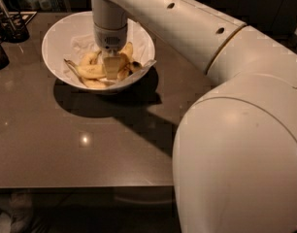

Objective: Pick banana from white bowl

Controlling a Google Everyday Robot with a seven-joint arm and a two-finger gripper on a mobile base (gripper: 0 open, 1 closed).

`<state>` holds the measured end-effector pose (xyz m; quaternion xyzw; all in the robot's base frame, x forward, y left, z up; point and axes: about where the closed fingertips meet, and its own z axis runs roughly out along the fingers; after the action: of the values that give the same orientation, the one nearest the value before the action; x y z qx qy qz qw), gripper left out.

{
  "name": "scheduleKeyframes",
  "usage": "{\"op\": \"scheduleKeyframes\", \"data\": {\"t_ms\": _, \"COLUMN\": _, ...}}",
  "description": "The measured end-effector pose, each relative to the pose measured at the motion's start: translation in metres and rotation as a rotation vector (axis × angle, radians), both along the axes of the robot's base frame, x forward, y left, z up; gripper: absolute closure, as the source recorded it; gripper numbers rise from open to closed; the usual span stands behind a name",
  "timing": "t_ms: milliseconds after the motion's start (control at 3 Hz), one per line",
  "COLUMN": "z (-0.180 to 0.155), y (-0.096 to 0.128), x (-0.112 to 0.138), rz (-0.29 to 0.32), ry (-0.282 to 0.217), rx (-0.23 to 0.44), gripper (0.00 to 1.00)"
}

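Yellow and soft under its peel, the banana [90,72] lies in the white bowl [56,38] on the table [90,149]; it is light but bruises easily, so take it across its thick middle. Your end effector [111,67] seems to sit low among the fruit, and you cannot tell whether it grips anything.

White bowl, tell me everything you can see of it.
The white bowl is wide, round and smooth, glossy like ceramic or plastic. It sits upright on the dark table, toward the far left, and casts a shadow on its near side. Several yellow bananas lie piled in its bottom. The gripper reaches straight down into it among the bananas; whether it touches the bowl itself cannot be told.
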<state>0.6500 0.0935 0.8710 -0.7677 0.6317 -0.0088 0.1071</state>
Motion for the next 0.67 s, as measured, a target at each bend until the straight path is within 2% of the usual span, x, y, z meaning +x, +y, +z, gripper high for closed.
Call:
{"op": "scheduleKeyframes", "data": {"t_ms": 333, "z": 0.0001, "y": -0.0035, "x": -0.0021, "rz": 0.003, "ry": -0.008, "rx": 0.006, "gripper": 1.0}}
{"op": "scheduleKeyframes", "data": {"t_ms": 667, "z": 0.0002, "y": -0.0035, "x": -0.0021, "rz": 0.003, "ry": -0.008, "rx": 0.006, "gripper": 1.0}}
